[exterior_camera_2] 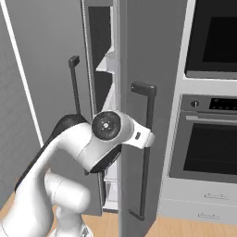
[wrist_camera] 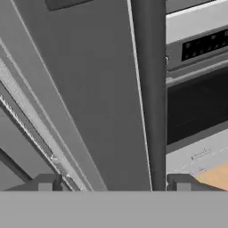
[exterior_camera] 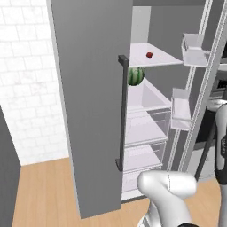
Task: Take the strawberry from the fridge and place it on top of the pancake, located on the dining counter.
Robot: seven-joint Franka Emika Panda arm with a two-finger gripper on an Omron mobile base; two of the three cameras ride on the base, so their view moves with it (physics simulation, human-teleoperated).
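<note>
Biggest worry here is the right door. The tool [wrist_camera: 113, 187] sits right at that door's dark bar handle [wrist_camera: 150, 95], one fingertip on each side of the bar and spread wide, not squeezing it and not carrying anything. If the arm swings toward the shelves from here without backing straight off first, I'd bet a finger catches the bar and drags the door, or the elbow bumps the door edge, since the arm is already tucked close against it in the right base view.

The fridge [exterior_camera: 95, 111] itself is open enough to see inside. The strawberry [exterior_camera: 149, 55] sits alone on the upper white shelf [exterior_camera: 166, 56], up and to the right of the watermelon [exterior_camera: 136, 76], which is on the next shelf down. So relative to the tool, the strawberry is well apart: deeper inside the fridge, past that door. It's tiny too, so a sloppy approach could just nudge it and send it rolling.
</note>
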